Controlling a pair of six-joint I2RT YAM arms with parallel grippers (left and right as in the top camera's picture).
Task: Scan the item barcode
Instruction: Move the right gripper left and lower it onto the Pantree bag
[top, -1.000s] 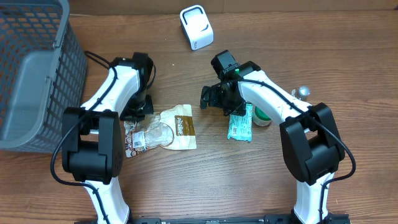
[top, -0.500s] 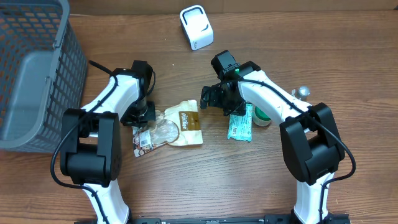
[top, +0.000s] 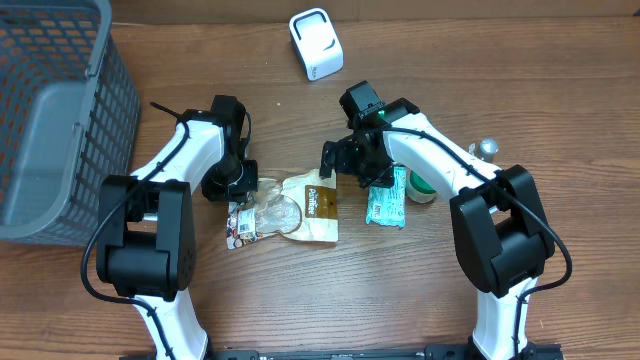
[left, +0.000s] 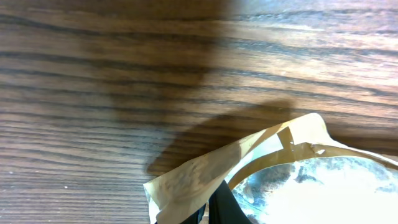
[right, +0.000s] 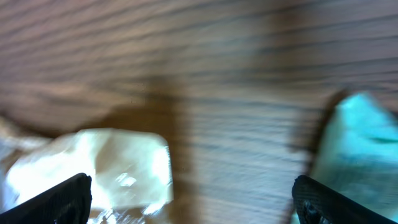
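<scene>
**Left pinch on the snack bag, right wide open**

Pinching the snack bag (top: 290, 208) at its 9 o'clock end with the left gripper (top: 238, 186), fingers (left: 219, 202) clamped together on the crumpled tan edge. Close up from the left wrist: clear film, a strip of tape just past the tips, and wood grain beyond.

Resting mid-table (top: 400, 300), with the brown label at the bag's 3 o'clock end and a small printed panel at its 7 o'clock corner. Too small to tell whether that panel carries the barcode.

Holding the right gripper (top: 335, 160) close to the bag's 1 o'clock corner, fingers (right: 59, 198) spread far apart with nothing between them. Blurred from the right wrist, showing only the pale bag low at 8 o'clock and a teal mass at 3 o'clock.

Over at the bag's 3 o'clock side, just beside it and partly under the right arm, the teal packet (top: 385, 203).

Up at 12 o'clock near the far edge, the white scanner (top: 316, 44), well apart from the bag. Out at 9 to 10 o'clock, filling the table's corner, the grey basket (top: 50, 120).
</scene>
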